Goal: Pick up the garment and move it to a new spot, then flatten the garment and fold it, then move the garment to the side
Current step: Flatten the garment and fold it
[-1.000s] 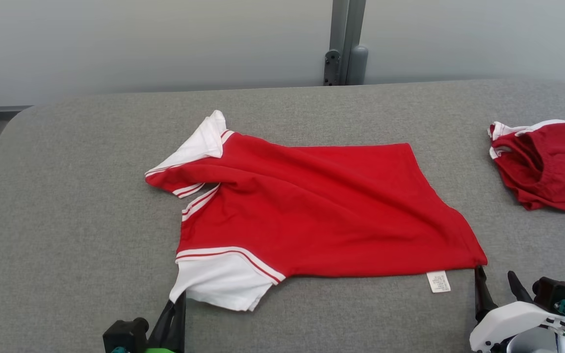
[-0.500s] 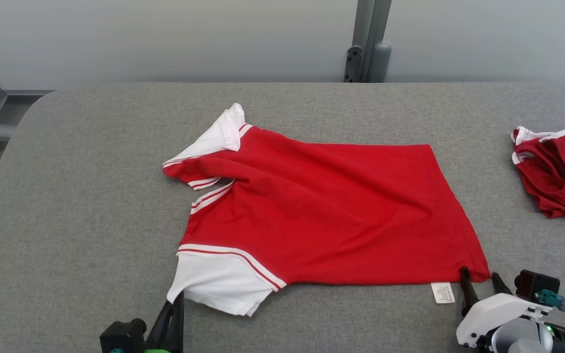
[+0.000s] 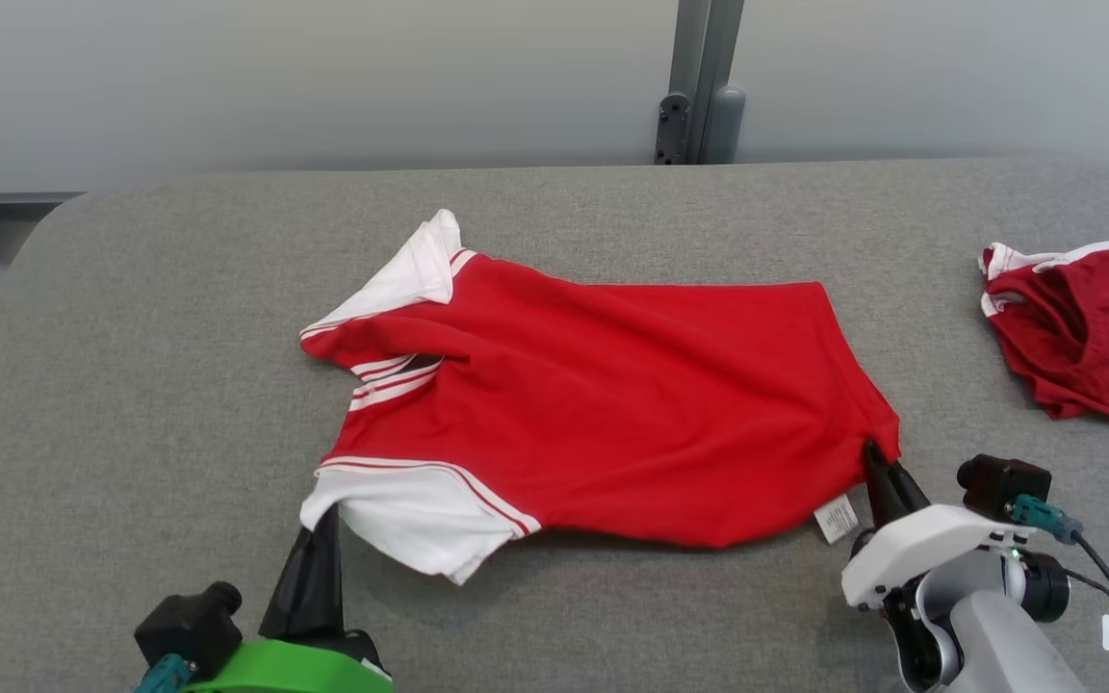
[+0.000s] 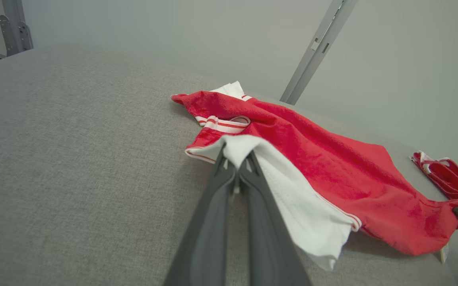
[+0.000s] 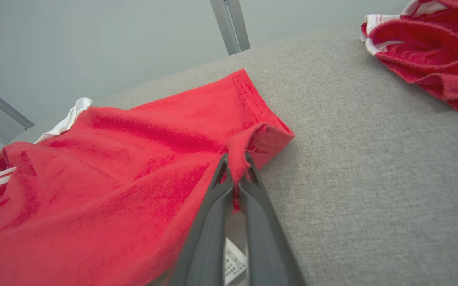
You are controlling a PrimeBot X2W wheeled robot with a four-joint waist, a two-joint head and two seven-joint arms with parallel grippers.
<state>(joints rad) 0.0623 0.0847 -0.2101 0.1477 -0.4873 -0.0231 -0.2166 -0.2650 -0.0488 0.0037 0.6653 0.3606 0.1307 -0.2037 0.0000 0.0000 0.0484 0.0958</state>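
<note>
A red shirt [image 3: 612,404] with white sleeves lies spread across the middle of the grey table, its near edge lifted off the surface. My left gripper [image 3: 322,515] is shut on the near white sleeve [image 4: 292,198], pinched between its fingers [image 4: 235,167]. My right gripper [image 3: 874,460] is shut on the near hem corner [image 5: 253,147] of the shirt, with the red cloth bunched around its fingertips. A white care label [image 3: 837,520] hangs from the hem beside the right gripper.
A second red and white garment [image 3: 1084,327] lies crumpled at the table's right edge. A grey metal post [image 3: 699,82] stands behind the far edge. Bare grey table surface [image 3: 150,366] stretches to the left of the shirt.
Both grippers have risen and moved away from me, lifting the near sleeve and the hem corner off the table. The right gripper closed onto the hem. The head camera also shifted.
</note>
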